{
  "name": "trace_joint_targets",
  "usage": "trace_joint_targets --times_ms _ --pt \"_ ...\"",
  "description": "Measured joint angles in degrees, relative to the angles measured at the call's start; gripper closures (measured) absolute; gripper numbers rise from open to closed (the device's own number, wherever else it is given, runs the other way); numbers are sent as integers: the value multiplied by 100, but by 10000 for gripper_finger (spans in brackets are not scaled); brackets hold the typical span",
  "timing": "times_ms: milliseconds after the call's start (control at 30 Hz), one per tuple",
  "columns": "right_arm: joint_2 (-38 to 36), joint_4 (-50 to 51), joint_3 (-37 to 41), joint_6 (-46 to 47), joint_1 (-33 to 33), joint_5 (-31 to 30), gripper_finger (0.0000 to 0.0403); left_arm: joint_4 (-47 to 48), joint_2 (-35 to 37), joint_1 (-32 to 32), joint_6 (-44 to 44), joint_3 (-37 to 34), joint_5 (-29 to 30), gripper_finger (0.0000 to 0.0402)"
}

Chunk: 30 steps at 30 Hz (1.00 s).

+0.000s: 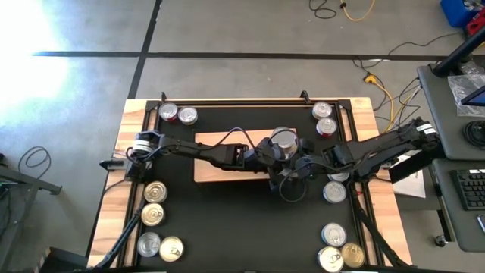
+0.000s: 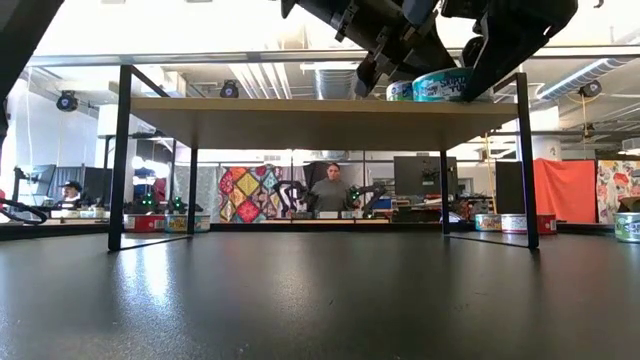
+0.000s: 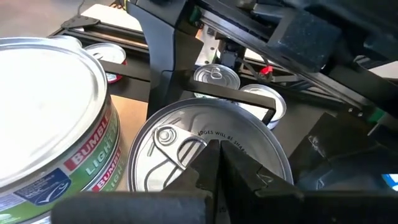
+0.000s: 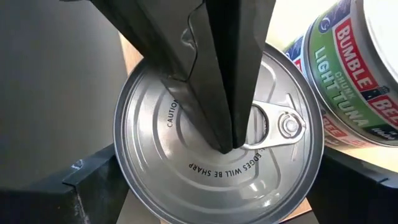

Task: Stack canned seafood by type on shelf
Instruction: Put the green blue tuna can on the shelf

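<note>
Two arms are reaching across the table [image 1: 114,197] and meeting over the pale wooden shelf [image 1: 220,171], which is standing on thin black legs above the black mat. Both hands are working at one spot near that board's right end.

The right hand [image 1: 298,161] is hanging over a silver-lidded tin [image 4: 186,124] with its fingers spread wide, one on each side of the can. Whether the pads are touching the wall cannot be told. The left hand [image 3: 219,152] is fully shut and holding nothing. Its joined fingertips are pointing down at the middle of that same lid, just beside the pull-tab [image 4: 283,124], and seem to be resting on it. A green-and-red labelled tuna tin [image 4: 357,68] is sitting on the shelf right beside the right hand's far finger, near the silver tin's rim. More loose tins [image 1: 155,191] are waiting on the table, well away from both hands.

The step looks like seating this can squarely on the board. Doing it well probably means the shut left hand pressing straight down rather than sideways, so the can is not skating towards its neighbour. The right hand should probably be lifting clear vertically, with neither finger catching a rim or the tab.
</note>
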<state>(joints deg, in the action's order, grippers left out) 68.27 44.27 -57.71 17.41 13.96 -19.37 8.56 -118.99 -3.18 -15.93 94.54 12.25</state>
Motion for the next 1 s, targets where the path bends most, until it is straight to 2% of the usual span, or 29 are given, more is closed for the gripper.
trace_joint_targets --times_ms 600,1000 --pt "-57 636 -370 -24 0 347 14 290 -71 -2 -17 26 -79 401" --pt "-232 731 -403 54 9 298 14 406 -37 -2 -17 31 -32 401"
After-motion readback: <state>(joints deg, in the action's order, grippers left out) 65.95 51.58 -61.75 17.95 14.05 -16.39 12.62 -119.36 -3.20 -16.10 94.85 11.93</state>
